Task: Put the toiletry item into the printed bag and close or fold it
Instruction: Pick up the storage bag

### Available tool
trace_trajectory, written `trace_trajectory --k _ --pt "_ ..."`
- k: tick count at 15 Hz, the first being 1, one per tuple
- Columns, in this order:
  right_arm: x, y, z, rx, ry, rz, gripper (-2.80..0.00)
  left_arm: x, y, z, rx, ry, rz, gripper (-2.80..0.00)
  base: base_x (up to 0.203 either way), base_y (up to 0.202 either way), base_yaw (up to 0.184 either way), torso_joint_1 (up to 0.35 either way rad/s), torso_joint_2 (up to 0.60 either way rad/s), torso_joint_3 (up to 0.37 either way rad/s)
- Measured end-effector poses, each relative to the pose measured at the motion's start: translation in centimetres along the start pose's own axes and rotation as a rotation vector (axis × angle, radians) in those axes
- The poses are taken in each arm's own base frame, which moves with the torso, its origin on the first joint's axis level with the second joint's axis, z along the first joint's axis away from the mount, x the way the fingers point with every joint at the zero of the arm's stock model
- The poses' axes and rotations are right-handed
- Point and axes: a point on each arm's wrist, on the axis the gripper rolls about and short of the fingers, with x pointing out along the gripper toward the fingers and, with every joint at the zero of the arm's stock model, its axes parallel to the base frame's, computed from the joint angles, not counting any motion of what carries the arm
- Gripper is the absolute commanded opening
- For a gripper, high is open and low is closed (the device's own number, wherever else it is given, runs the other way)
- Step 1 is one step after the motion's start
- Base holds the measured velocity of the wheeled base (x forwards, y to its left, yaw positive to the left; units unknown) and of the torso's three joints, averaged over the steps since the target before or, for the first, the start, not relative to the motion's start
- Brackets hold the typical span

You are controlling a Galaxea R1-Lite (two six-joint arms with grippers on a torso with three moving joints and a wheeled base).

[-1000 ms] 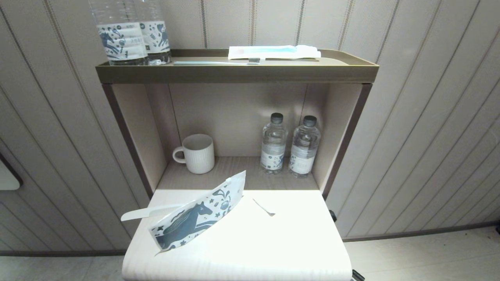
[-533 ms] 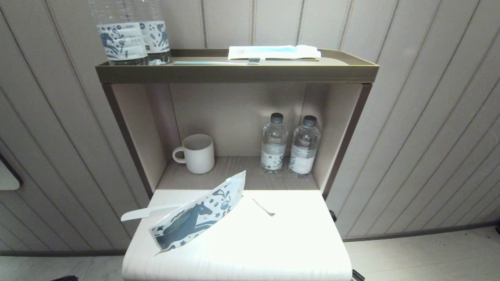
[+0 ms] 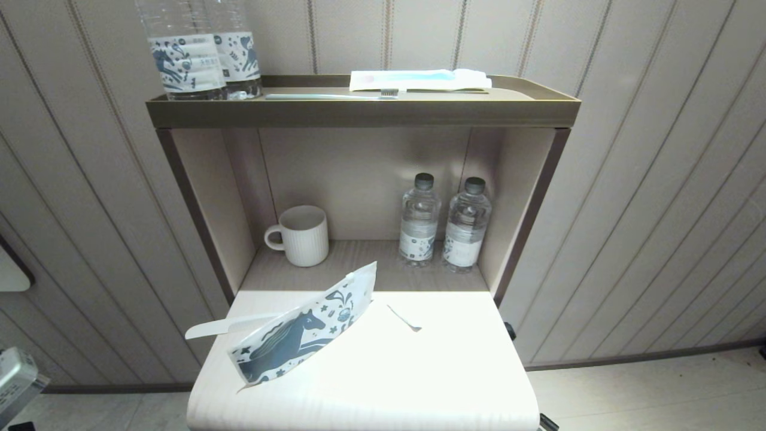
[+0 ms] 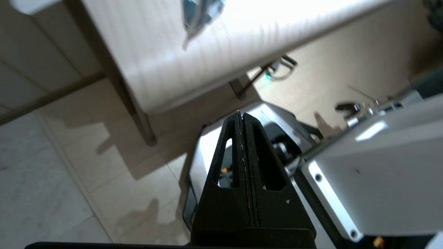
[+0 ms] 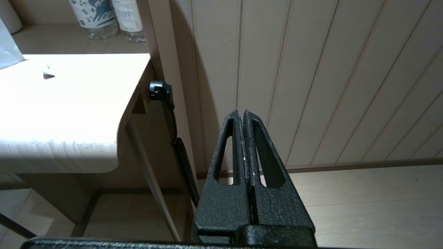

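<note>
Two pincers, both pressed together and empty. Left pincer (image 4: pixel 242 116) low beside the worktop's (image 3: pixel 419 383) near-left corner, clear of everything; right pincer (image 5: pixel 242 114) parked off the right edge by the wall. Printed bag (image 3: pixel 302 332) leans tilted on the near-left worktop, white comb (image 3: pixel 224 326) behind it, handle poking out left, seemingly not fully in. My read: spread the left pincer before reaching, take the comb by the exposed handle, feed it in lengthwise while the bag is steadied, then fold

Harsh glare washes out the tabletop (image 3: pixel 419 371); left wrist view blurred.
</note>
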Motion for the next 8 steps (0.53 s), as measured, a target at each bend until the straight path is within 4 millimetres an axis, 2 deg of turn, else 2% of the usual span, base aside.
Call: trace_trajectory --k 2,3,8 --pt "0.00 0.00 0.00 0.000 0.000 -0.001 -2.80 0.65 -0.10 -0.20 0.010 0.046 -0.043 -2.80 0.000 0.000 0.000 0.000 0.00 0.000" --pt "0.00 0.00 0.00 0.000 0.000 0.000 -2.80 0.74 -0.13 -0.29 0.013 0.053 -0.050 0.00 0.000 0.000 0.000 0.000 0.00 0.000" --pt "0.00 0.00 0.00 0.000 0.000 -0.001 -2.80 1.17 -0.12 -1.02 0.046 0.013 -0.082 0.00 0.000 0.000 0.000 0.000 0.00 0.000"
